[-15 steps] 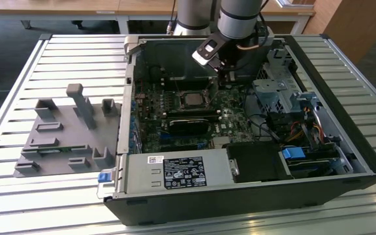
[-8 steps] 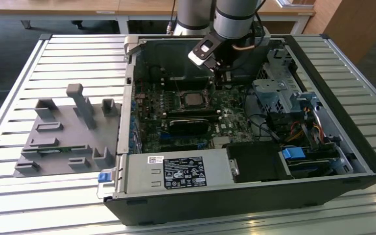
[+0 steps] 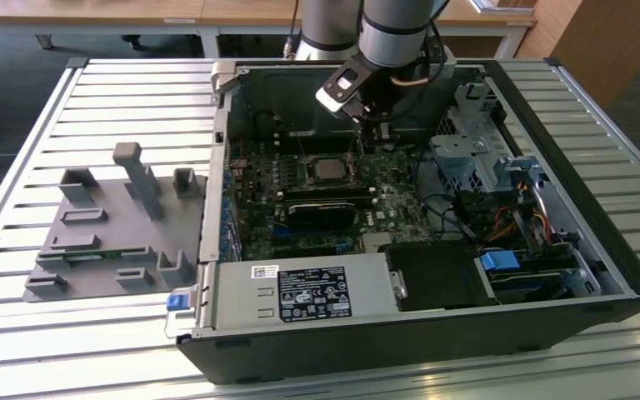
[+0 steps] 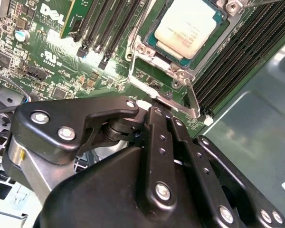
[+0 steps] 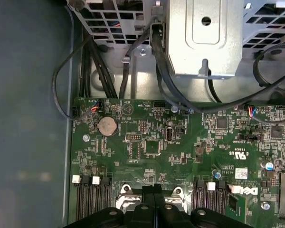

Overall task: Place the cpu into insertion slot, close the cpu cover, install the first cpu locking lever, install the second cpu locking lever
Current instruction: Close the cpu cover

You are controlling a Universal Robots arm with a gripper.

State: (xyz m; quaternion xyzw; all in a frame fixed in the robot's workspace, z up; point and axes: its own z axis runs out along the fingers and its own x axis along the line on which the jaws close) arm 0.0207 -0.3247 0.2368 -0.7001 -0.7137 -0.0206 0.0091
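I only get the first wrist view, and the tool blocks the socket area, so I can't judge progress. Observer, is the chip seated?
Observer: Yes. In the second wrist view the small square cpu with a pale silvery metal top sits in the dark insertion slot.
Operator: Where is the tool?
Observer: Beside the slot's corner, close to a thin silvery metal lever; contact, I cannot tell.
Operator: Anything outside the black computer case?
Observer: A grey plastic fixture on the slatted metal table, at the exterior view's left of the case.
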